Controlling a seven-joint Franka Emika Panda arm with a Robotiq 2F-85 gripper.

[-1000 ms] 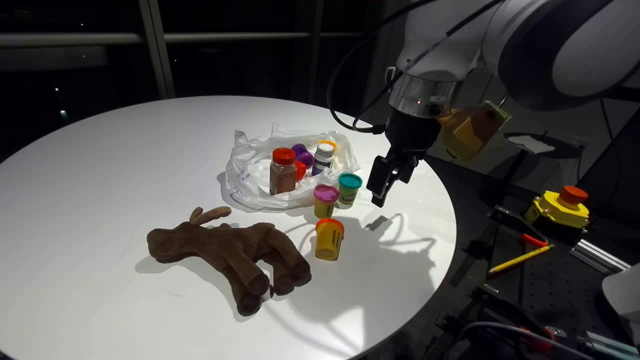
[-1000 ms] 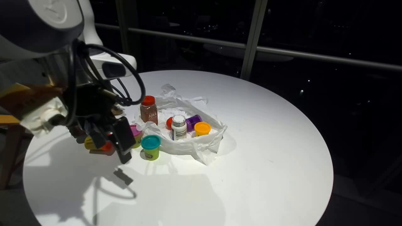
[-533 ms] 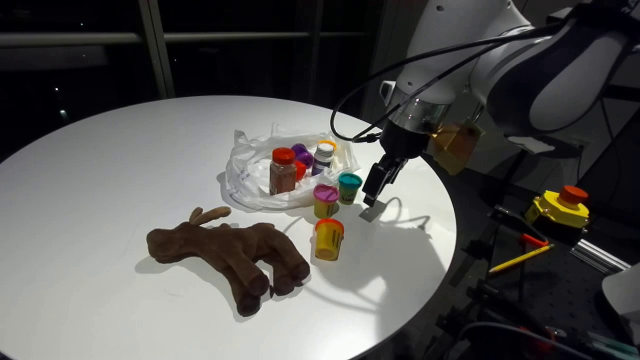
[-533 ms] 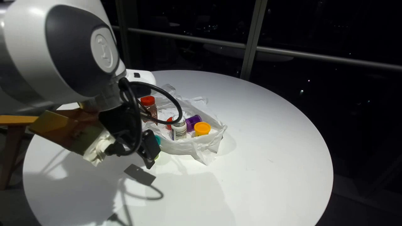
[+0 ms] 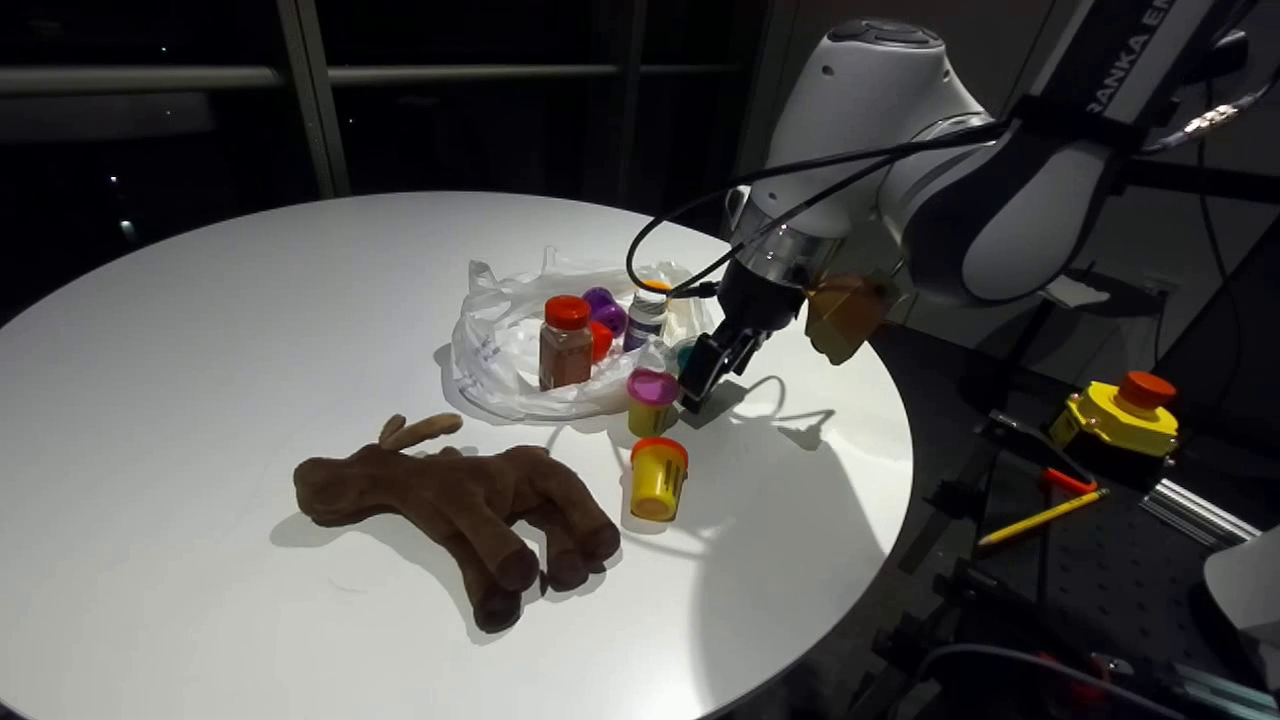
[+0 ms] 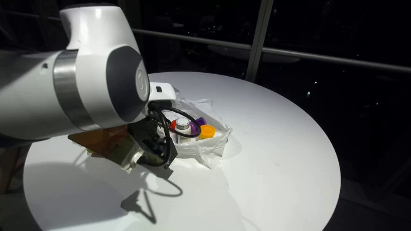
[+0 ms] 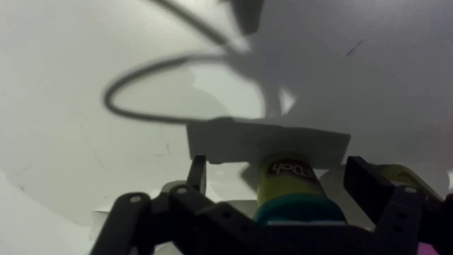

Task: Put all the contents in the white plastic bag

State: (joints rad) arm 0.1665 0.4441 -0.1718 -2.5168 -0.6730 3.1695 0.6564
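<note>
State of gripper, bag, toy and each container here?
Gripper: open
White plastic bag: open
Plush toy: on its side
Teal-lidded jar: closed, between jaws
Pink-lidded jar: upright, closed
Yellow jar: tipped over, closed
Spice jar: upright, closed
White bottle: upright
Purple jar: tipped over
Bagged orange-lidded jar: closed
Red item: too hidden to tell

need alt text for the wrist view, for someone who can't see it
The gripper is open, a teal-lidded tub showing between its fingers with gaps at either side. Part of another tub shows at right, and dark shadows fall across the white table.
</note>
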